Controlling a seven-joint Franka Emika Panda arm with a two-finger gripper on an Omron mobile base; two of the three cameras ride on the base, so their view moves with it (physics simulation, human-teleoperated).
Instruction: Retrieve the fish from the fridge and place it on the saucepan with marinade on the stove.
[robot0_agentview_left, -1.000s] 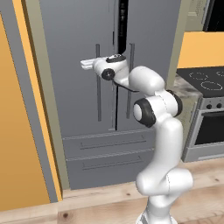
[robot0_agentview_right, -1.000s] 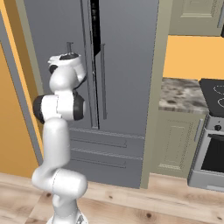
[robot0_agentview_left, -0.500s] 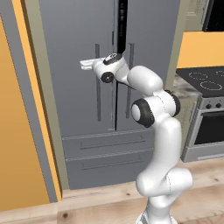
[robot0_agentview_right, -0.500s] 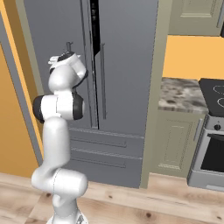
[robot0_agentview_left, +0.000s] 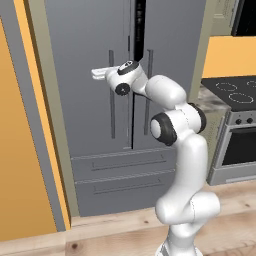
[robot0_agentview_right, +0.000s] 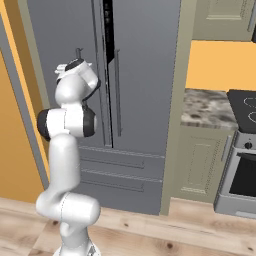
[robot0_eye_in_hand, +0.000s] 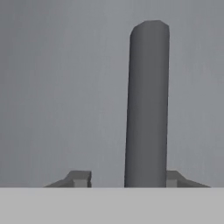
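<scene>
The grey fridge (robot0_agentview_left: 85, 45) (robot0_agentview_right: 145, 60) stands shut but for a narrow dark gap (robot0_agentview_left: 140, 20) between its two doors. My gripper (robot0_agentview_left: 106, 75) (robot0_agentview_right: 64, 68) is up against the left door at its vertical handle (robot0_agentview_left: 112, 100). In the hand view the grey handle (robot0_eye_in_hand: 146, 105) rises between my gripper's (robot0_eye_in_hand: 127, 178) fingertips. The right fingertip (robot0_eye_in_hand: 173, 177) lies at the handle's edge, while the left fingertip (robot0_eye_in_hand: 81, 177) stands a little apart from it. The fish, the saucepan and the marinade are out of view. A corner of the black stove (robot0_agentview_left: 235, 90) (robot0_agentview_right: 247, 107) shows at the right.
An orange wall panel (robot0_agentview_left: 20, 150) flanks the fridge on the left. Two grey drawers (robot0_agentview_left: 125, 175) sit under the doors. A speckled counter (robot0_agentview_right: 210, 107) over a beige cabinet (robot0_agentview_right: 200, 160) separates the fridge from the stove and its oven front (robot0_agentview_left: 240, 150). Wooden floor lies in front.
The fingers have drawn in around the left door handle. The arm has edged slightly forward; the fridge doors have not moved.
</scene>
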